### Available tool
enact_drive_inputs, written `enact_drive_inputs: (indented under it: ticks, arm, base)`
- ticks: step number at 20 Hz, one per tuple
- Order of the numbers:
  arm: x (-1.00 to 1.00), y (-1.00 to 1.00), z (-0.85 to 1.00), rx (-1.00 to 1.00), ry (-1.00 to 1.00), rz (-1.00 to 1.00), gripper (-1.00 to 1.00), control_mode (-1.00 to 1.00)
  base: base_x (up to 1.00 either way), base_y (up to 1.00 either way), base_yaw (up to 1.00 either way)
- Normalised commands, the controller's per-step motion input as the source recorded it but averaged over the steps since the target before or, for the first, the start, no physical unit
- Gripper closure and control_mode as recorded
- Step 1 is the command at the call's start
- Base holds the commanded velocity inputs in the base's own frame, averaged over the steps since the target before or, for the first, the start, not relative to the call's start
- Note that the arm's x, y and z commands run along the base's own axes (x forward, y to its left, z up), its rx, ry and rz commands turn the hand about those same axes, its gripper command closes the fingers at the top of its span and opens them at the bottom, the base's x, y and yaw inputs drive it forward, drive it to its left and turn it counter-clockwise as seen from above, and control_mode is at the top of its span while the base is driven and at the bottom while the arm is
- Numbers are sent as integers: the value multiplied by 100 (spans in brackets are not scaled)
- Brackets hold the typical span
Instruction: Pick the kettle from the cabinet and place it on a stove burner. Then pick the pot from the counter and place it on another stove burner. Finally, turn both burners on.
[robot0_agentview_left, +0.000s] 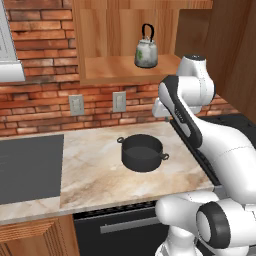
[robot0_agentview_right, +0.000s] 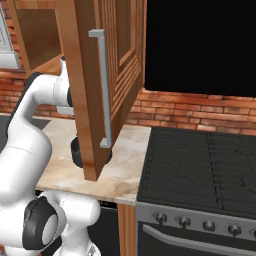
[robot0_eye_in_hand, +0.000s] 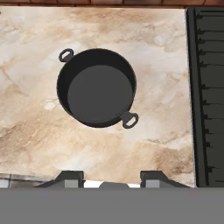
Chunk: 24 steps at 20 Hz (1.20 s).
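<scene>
Pot (robot0_eye_in_hand: 97, 89) lies apparently beyond fingers (robot0_eye_in_hand: 70, 178) — apart.

A kitchen: a black stove (robot0_agentview_right: 200, 165) with knobs, a marble counter (robot0_agentview_left: 95, 165), wooden cabinet (robot0_agentview_left: 125, 45), brick wall (robot0_agentview_left: 45, 55).

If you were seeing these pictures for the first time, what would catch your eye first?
Probably the dark pot, empty and lidless on the marble counter, directly under the hand camera with the gripper apart from it. Next, the small leaf-patterned kettle standing upright on the open cabinet's shelf above. To the pot's right lies the black cooktop, with nothing on it.
</scene>
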Motion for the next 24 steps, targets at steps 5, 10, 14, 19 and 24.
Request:
enact_drive_inputs:
  ticks: [5,10,14,19,24]
  arm:
    - [-2,0,0,0,0,0,-100,-100]
    - [-1,0,0,0,-5,0,-100,-100]
    - [-13,0,6,0,-13,0,-100,-100]
    - [-15,8,24,-1,-21,0,-100,-100]
    - [-12,25,37,-3,-26,0,-100,-100]
  base:
    - [0,0,0]
    - [0,0,0]
    - [0,0,0]
    - [0,0,0]
    - [0,0,0]
